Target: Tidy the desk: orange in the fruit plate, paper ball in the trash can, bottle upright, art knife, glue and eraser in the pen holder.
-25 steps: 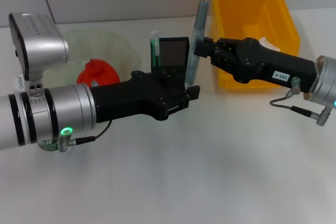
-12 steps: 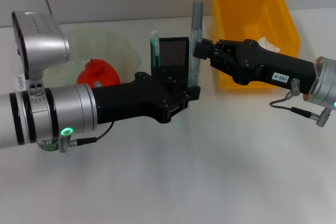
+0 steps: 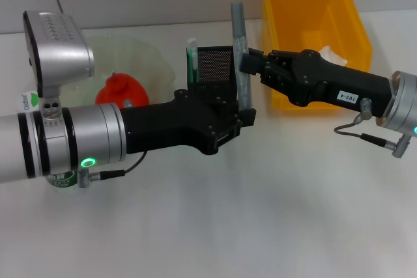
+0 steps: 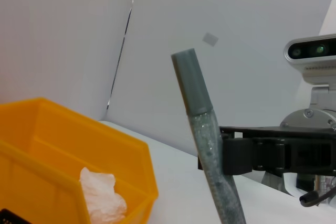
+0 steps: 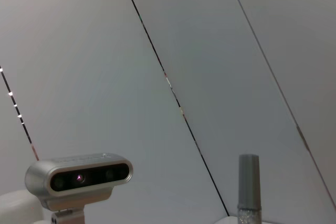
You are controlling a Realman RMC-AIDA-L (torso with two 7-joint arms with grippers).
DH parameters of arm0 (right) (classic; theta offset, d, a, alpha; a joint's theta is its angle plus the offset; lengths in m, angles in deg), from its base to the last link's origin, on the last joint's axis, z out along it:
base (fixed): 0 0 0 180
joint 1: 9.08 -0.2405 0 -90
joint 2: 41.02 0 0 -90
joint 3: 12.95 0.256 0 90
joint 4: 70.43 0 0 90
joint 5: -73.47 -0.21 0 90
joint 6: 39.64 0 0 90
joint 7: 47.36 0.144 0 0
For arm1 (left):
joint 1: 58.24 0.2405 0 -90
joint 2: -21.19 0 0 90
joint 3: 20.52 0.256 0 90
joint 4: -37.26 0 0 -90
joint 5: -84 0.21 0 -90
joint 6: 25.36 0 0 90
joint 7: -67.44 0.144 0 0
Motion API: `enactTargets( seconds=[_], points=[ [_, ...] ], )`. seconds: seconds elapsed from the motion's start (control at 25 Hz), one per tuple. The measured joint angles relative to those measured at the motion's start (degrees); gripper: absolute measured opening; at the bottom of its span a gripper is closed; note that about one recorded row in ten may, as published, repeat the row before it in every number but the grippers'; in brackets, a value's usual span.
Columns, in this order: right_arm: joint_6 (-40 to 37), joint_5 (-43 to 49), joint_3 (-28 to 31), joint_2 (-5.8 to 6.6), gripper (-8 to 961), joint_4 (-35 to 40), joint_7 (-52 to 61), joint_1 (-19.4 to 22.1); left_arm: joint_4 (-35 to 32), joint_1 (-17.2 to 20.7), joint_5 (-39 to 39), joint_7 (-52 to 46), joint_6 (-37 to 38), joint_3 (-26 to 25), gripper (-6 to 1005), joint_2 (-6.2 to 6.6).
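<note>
A grey glitter glue stands almost upright, leaning slightly left, just right of the black mesh pen holder. My left gripper is shut on its lower end. My right gripper clamps its middle, its fingers pressed against the tube. The cap shows in the right wrist view. A green art knife stands in the holder. The orange lies in the fruit plate. The paper ball lies in the yellow trash can. The bottle is mostly hidden behind my left arm. No eraser shows.
My two arms cross the middle of the white desk, the left from the left side and the right from the right side. The trash can with the paper ball stands at the back right, against the wall.
The glue has swung from leaning right to leaning slightly left. My left gripper has shifted right with the glue's lower end. The right gripper has barely moved.
</note>
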Motion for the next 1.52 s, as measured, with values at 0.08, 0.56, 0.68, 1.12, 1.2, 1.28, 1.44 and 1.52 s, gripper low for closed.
enactTargets(
  seconds=[0.08,0.56,0.68,1.12,1.2,1.28,1.44,1.52],
  points=[
    [0.0,0.0,0.0,0.00,108,0.0,0.0,0.0,0.5,-0.1,0.0,0.1,-0.1,-0.2,163,-0.01],
    [-0.2,0.1,0.0,0.01,98,0.5,-0.5,0.1,1.3,-0.5,-0.1,0.9,-0.3,-0.5,162,0.03],
    [-0.3,0.1,0.0,0.00,102,0.5,-0.6,0.1,1.3,-0.5,-0.1,0.9,-0.3,-0.5,162,0.03],
    [-0.7,0.1,0.0,0.09,119,0.6,-0.8,-0.1,1.4,-0.9,1.5,1.0,-0.2,-0.4,162,-0.04],
    [-0.7,0.1,0.0,0.09,122,0.7,-0.9,-0.1,1.4,-0.9,1.5,1.0,-0.2,-0.4,162,-0.04],
    [-0.8,0.1,0.0,0.09,179,0.9,-1.0,-0.1,1.4,-1.1,1.5,1.0,-0.3,-0.4,162,0.02],
    [-1.4,0.6,0.0,0.14,404,1.5,-1.4,0.0,1.4,-1.2,1.5,1.0,-0.3,-0.4,162,0.03],
    [-1.6,0.7,0.0,0.17,520,1.7,-1.5,0.0,1.4,-1.2,1.5,1.0,-0.4,-0.5,162,0.03]
  ],
)
